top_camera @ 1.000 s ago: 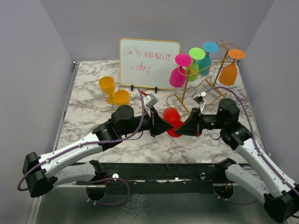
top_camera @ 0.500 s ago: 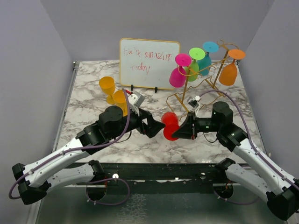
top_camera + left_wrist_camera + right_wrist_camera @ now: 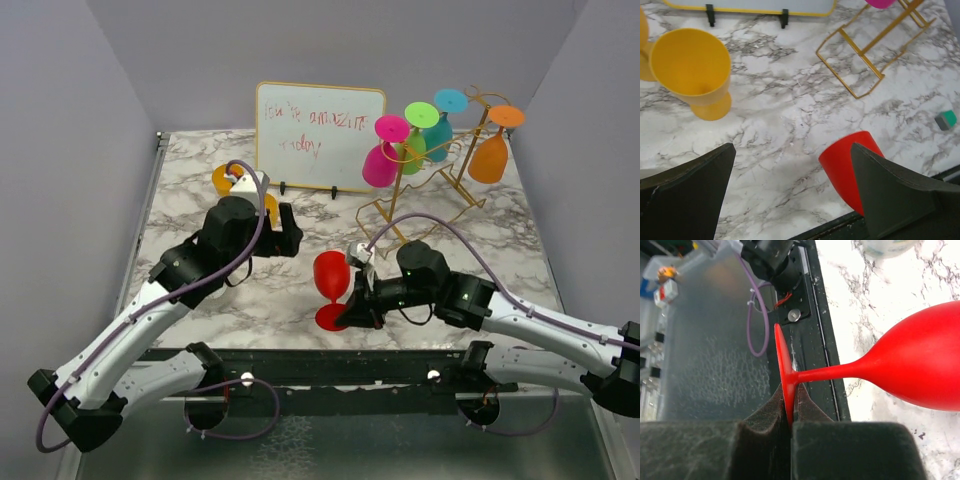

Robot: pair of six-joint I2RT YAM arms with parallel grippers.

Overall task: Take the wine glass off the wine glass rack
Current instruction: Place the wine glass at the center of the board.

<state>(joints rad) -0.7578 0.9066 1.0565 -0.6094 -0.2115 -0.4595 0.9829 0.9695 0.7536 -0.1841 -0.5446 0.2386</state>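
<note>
Marble tabletop point(image 3: 191, 326): right pincer point(image 3: 789, 392) clamps foot of red wine glass point(image 3: 331, 272); left pincer point(image 3: 792, 150) gapes.

bright, even overhead light, soft shadows on the marble table point(image 3: 290, 300), near foreground blurred in wrist views.

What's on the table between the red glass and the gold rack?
Nothing. In the left wrist view, only bare marble table lies between the red glass and the base of the gold rack.
</note>
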